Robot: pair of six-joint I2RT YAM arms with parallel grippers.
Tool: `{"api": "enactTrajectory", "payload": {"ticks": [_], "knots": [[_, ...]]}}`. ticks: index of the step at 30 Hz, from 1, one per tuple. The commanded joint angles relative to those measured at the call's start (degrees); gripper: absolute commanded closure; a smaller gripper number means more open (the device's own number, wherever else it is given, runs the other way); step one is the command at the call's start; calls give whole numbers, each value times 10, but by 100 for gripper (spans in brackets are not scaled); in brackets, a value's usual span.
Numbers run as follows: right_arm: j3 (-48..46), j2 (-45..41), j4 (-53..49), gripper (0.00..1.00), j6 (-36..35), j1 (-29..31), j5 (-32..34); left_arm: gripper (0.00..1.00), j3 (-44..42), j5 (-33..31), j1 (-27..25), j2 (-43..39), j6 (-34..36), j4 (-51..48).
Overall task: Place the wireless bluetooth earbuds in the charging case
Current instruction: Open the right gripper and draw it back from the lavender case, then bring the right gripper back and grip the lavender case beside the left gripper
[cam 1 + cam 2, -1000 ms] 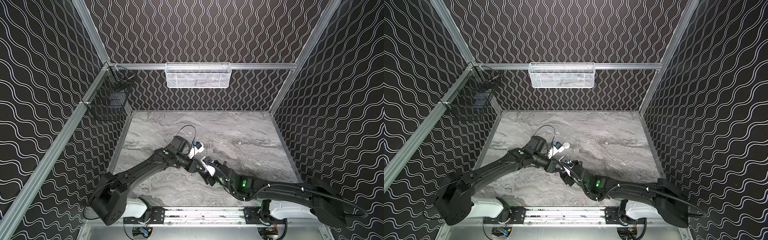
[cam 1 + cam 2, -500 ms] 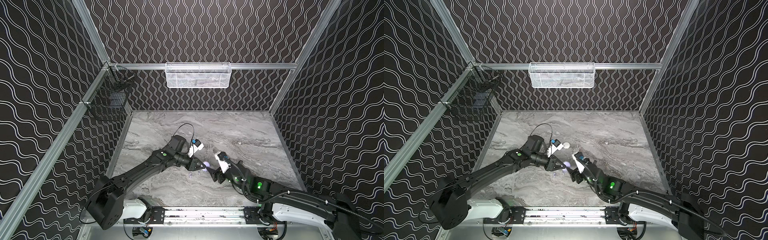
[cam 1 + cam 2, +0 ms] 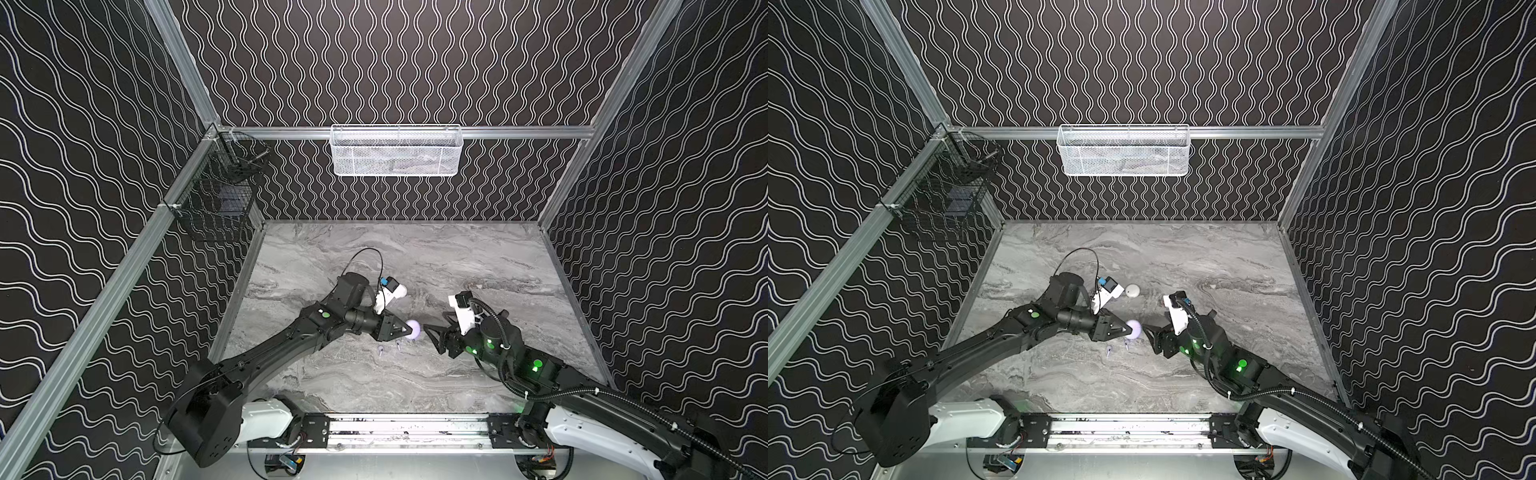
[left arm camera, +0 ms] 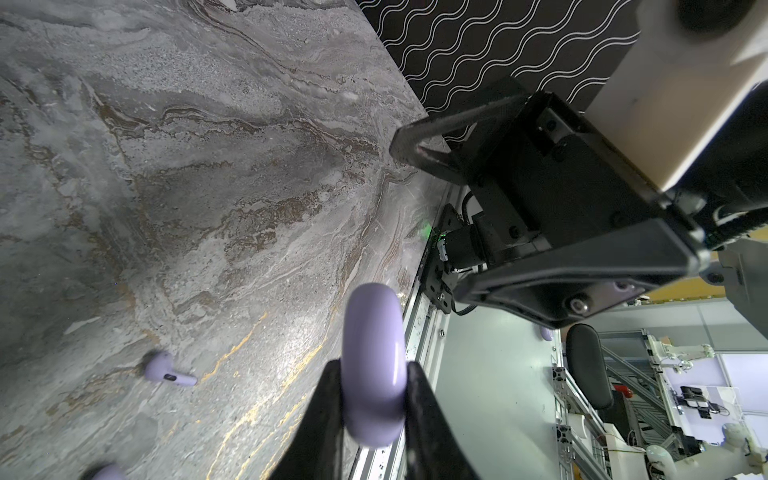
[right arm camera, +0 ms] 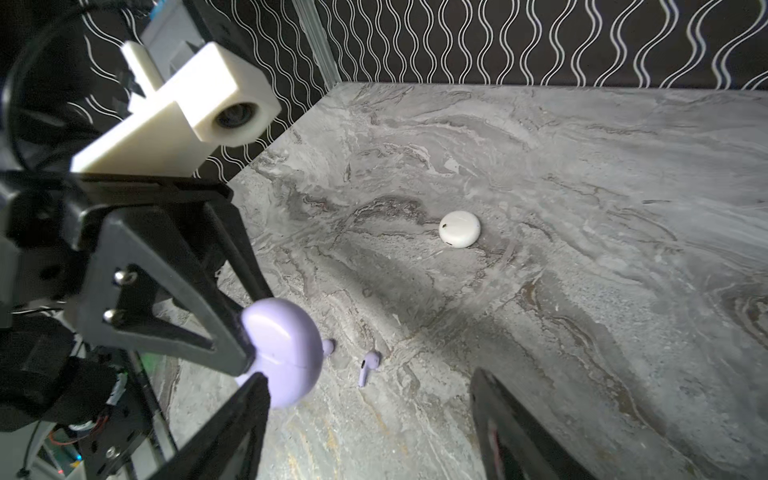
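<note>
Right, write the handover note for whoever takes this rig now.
Grippers: the left gripper is shut on the lavender case, held above the table. The case lid looks closed. The right gripper is open and empty, facing the case close by.
Things: two lavender earbuds lie loose on the table by the held case, one in plain sight, one half hidden behind it. The white case sits further back, closed. No white earbuds in view.
Done: lavender case in hand.
Left: open it, seat both lavender earbuds, then see to the white set.
</note>
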Motion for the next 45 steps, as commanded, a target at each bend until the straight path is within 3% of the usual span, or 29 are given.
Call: {"api": "enactTrajectory", "payload": {"ticks": [1, 11, 19, 28, 45], "knots": [[-12, -11, 11, 25, 25, -17, -61, 96, -13, 6, 0, -7, -29, 73], [-55, -13, 116, 37, 91, -128, -294, 96, -89, 27, -1, -25, -116, 271], [-79, 0, 230, 42, 150, -188, -466, 95, -90, 62, -6, -29, -138, 316], [-78, 22, 274, 46, 164, -198, -528, 95, -75, 84, -31, -17, -131, 303], [-76, 34, 296, 63, 172, -200, -580, 94, -67, 90, -38, -1, -131, 298]]}}
